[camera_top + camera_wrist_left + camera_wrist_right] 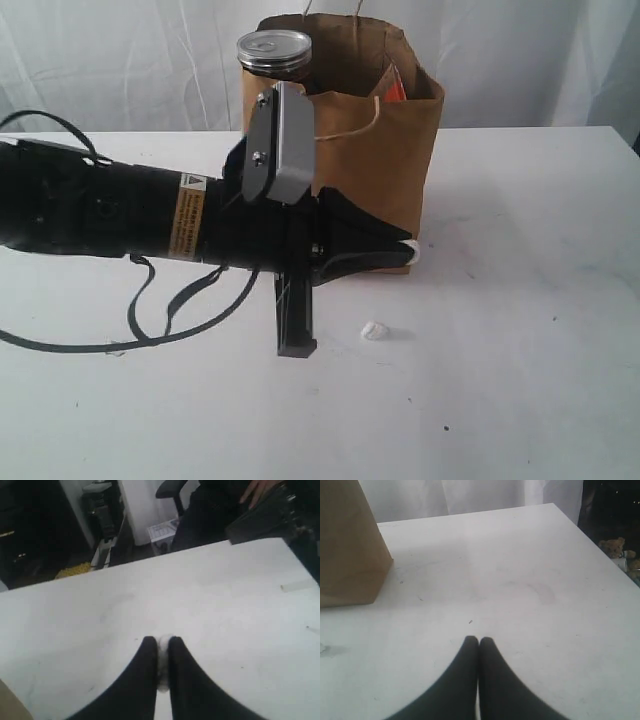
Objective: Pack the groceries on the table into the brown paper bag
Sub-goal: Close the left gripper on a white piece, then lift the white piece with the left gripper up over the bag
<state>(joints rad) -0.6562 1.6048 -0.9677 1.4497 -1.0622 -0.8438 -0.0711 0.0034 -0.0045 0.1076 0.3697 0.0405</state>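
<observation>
The brown paper bag (385, 160) stands upright at the back middle of the table (520, 300). A dark silver-topped can (274, 52) rises at the bag's left rim, and something orange (396, 90) shows inside the mouth. My left gripper (406, 251) is held well above the table in front of the bag, shut on a small white lump (163, 661) that fills the gap between its fingers. A second small white lump (373, 330) lies loose on the table in front of the bag. My right gripper (478, 641) is shut with nothing in it, above bare table to the right of the bag (347, 545).
Black cables (150, 315) from the left arm trail over the table's left part. The left wrist view shows the table's far edge (150, 557) with an office chair (172, 487) and a person beyond. A teddy bear (615, 547) sits off the table's right edge.
</observation>
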